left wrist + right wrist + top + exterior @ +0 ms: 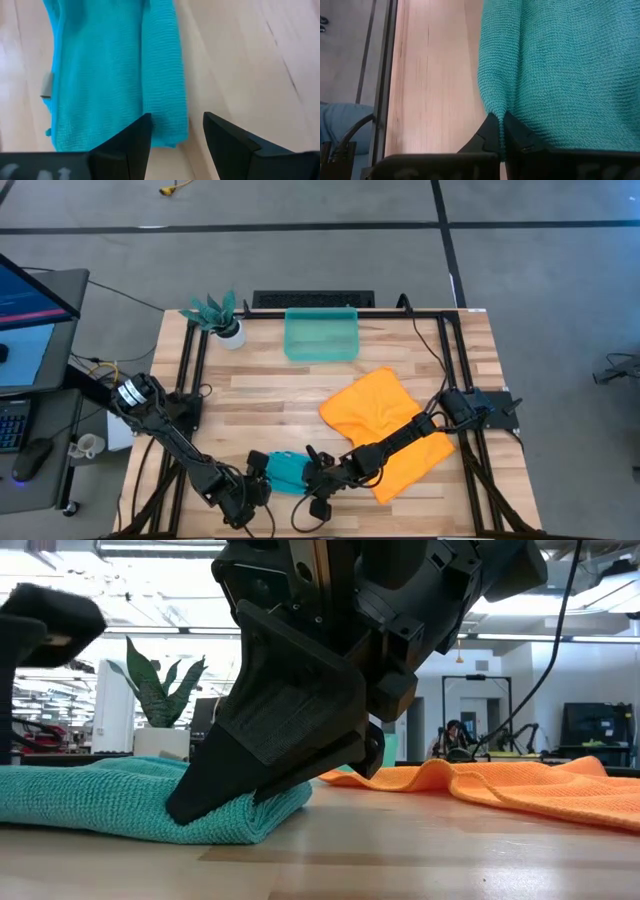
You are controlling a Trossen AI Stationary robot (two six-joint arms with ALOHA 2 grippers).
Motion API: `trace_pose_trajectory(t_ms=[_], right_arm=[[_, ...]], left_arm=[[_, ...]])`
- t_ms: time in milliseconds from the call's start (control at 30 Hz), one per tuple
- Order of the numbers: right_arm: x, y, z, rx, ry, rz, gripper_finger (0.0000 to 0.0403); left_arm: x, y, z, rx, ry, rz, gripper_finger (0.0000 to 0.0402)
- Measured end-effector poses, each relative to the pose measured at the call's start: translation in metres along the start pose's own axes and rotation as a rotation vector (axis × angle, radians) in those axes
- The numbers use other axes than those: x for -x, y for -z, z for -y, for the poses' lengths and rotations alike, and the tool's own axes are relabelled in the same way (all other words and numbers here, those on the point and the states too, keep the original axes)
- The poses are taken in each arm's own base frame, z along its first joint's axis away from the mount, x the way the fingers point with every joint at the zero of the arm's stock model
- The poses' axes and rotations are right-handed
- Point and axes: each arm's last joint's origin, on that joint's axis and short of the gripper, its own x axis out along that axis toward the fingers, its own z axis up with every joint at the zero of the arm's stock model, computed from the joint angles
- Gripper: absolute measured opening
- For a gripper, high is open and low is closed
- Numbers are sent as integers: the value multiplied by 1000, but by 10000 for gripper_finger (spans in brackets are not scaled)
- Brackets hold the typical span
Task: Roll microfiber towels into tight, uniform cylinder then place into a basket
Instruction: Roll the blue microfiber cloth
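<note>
While the teal towel (285,471) lies bunched at the near edge of the table (270,395), the right gripper (312,472) has its two fingers pressed together on the towel's right edge, pinching a fold of the cloth; the right wrist view shows the fingertips meeting with fabric caught between them. In the low view, that gripper's dark wedge bears down on the folded rim of the teal cloth. Just to the towel's left sits the left gripper (257,477), its two fingers standing apart above the cloth's edge and holding nothing. Two towels are in sight: the teal one and a larger orange towel (385,430), which lies spread and rumpled to the right, partly under the right arm. One basket (321,335), translucent teal-green, stands at the far side of the table, well apart from both cloths and with no towel in it. One potted plant (222,317) with teal leaves stands left of the basket at the far left corner.
</note>
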Motion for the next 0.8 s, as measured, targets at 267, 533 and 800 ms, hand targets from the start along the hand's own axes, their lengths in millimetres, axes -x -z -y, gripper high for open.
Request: trace_pose_trajectory(t_ms=[267, 533, 800], right_arm=[[0, 0, 0, 1, 0, -1, 14], [0, 1, -1, 2, -5, -5, 19], [0, 2, -5, -48, -65, -34, 23]], left_arm=[[-13, 14, -8, 68, 2, 12, 173], [-15, 15, -9, 191, 4, 26, 120], [-10, 10, -14, 508, 103, -19, 11]])
